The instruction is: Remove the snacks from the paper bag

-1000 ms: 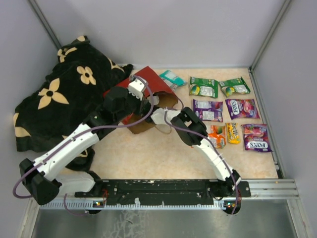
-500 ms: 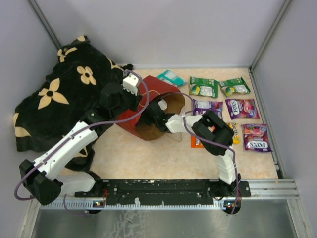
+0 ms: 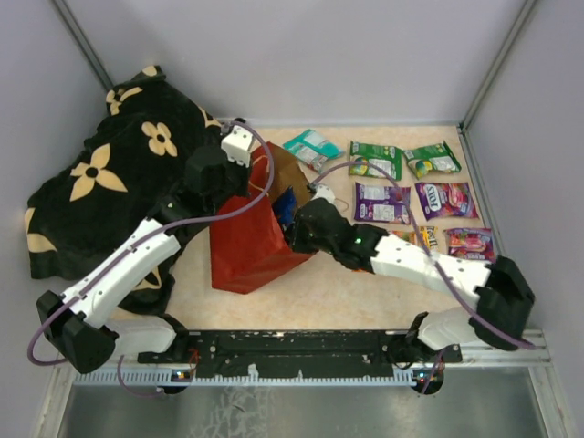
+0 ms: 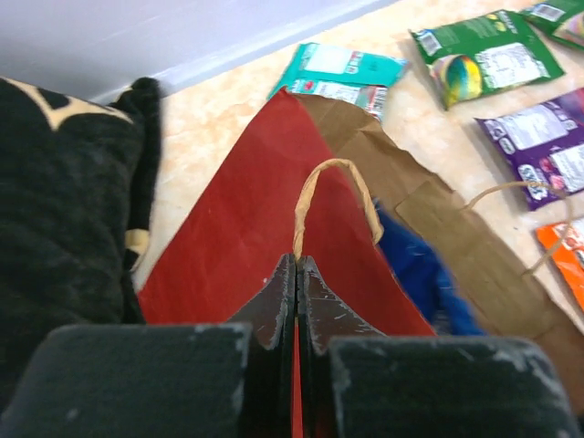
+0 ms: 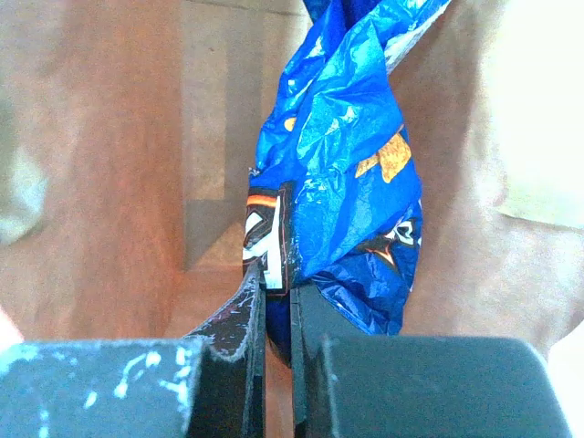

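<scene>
A plush black flowered blanket (image 3: 100, 182) crowded the stiff red paper bag (image 3: 242, 246) from the left, and glossy flat packets (image 3: 383, 203) lay to its right on the bench (image 3: 301, 301). The left end effector (image 4: 297, 260) pinched the bag's cord handle tight. Inside the bag, the right end effector (image 5: 276, 274) was clamped on the crinkled blue Doritos bag (image 5: 356, 182).

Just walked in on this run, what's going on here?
The left pincer is shut on the cord handle of the red paper bag, holding it up. The right pincer reaches into the bag's mouth and is shut on a blue chip bag. The smaller snack packets are already laid out on the table.
</scene>
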Motion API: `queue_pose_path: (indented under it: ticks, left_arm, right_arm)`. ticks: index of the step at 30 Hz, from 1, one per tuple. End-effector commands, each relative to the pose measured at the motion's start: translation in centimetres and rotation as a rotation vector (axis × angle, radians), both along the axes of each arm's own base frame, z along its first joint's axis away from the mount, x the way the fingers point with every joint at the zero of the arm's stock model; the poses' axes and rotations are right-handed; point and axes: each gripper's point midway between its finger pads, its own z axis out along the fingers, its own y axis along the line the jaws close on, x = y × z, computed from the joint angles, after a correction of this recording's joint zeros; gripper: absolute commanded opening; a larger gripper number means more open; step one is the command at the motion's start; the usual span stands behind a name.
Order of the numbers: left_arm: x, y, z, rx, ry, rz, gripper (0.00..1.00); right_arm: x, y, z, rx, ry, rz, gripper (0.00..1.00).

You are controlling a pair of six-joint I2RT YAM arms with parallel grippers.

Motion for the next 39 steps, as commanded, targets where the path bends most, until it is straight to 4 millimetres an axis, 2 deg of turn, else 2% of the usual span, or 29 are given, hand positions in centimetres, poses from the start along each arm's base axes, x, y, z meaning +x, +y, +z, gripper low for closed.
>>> queue_pose_path:
  ticks: [1, 5, 9, 13, 16, 20, 24, 27, 29, 31, 35, 39]
  left_arm:
    - [0.8, 2.7, 1.1, 0.076, -0.03, 0.124, 0.0]
    - [0.3, 3.4, 1.5, 0.077, -0.031, 0.14, 0.0]
    - [-0.9, 4.6, 3.2, 0.062, -0.061, 0.155, 0.0]
    - [-1.9, 7.1, 5.0, 0.069, -0.11, 0.234, 0.0]
    - [-2.4, 8.9, 5.7, 0.09, -0.143, 0.299, 0.0]
    - [-2.9, 10.7, 4.8, 0.115, -0.141, 0.372, 0.0]
    - [-2.5, 12.1, 2.9, 0.115, -0.1, 0.435, 0.0]
    - [-1.8, 12.5, 1.5, 0.121, -0.05, 0.459, 0.0]
    - [-1.4, 12.5, 1.4, 0.112, -0.04, 0.471, 0.0]
    - [-1.2, 12.8, 1.8, 0.106, -0.045, 0.487, 0.0]
    - [-1.0, 14.5, 3.3, 0.109, -0.064, 0.535, 0.0]
    - [-0.9, 17.1, 4.2, 0.138, -0.073, 0.596, 0.0]
  right_arm:
    - [-1.5, -3.8, 6.0, -0.076, -0.191, 0.103, 0.0]
    - [-1.3, -8.4, 8.7, -0.238, -0.28, 0.06, 0.0]
    - [0.1, -12.4, 10.9, -0.385, -0.364, -0.05, 0.0]
    - [1.3, -14.5, 15.9, -0.402, -0.504, -0.132, 0.0]
    - [1.7, -14.6, 20.8, -0.332, -0.618, -0.159, 0.0]
    - [1.8, -14.1, 27.1, -0.222, -0.753, -0.16, 0.0]
    - [1.9, -13.6, 32.0, -0.174, -0.834, -0.153, 0.0]
    - [1.4, -11.6, 34.7, -0.097, -0.881, -0.078, 0.0]
    - [1.2, -10.1, 35.8, -0.065, -0.89, -0.021, 0.0]
    - [1.5, -9.7, 36.5, -0.074, -0.888, -0.01, 0.0]
    - [1.9, -11.2, 37.9, -0.045, -0.894, -0.027, 0.0]
    - [3.4, -14.4, 37.1, -0.057, -0.869, -0.102, 0.0]
